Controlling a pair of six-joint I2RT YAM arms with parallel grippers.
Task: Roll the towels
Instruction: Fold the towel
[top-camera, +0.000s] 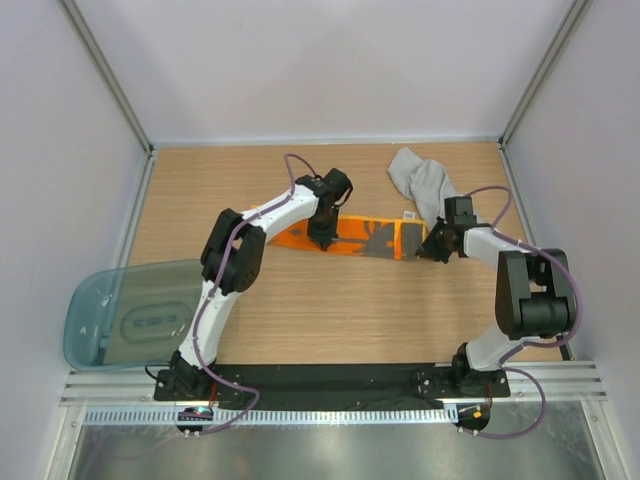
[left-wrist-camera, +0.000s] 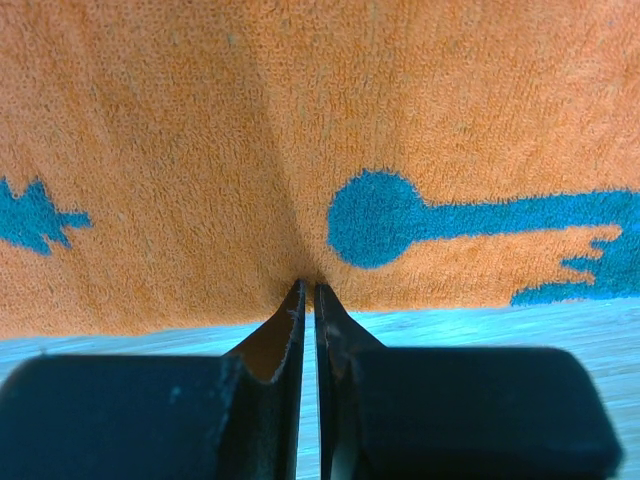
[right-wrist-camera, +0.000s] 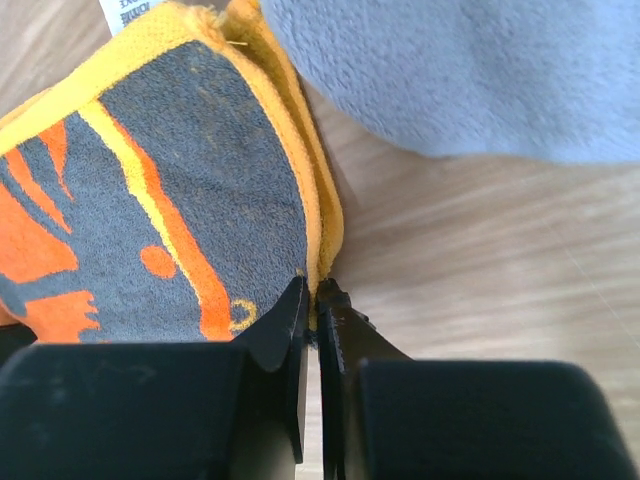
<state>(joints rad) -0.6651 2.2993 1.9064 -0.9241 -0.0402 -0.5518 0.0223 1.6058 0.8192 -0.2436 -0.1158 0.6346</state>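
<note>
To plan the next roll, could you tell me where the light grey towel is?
In the top view, the crumpled light grey cloth towel lies far right, just beyond the orange patterned towel's right end.

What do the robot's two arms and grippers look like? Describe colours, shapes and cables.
The left arm and right arm have white links with chunky black joint housings. A purple cable loops along each. The left gripper and right gripper are matt black, each with two flat fingers tapering to thin tips from blocky bodies.
</note>
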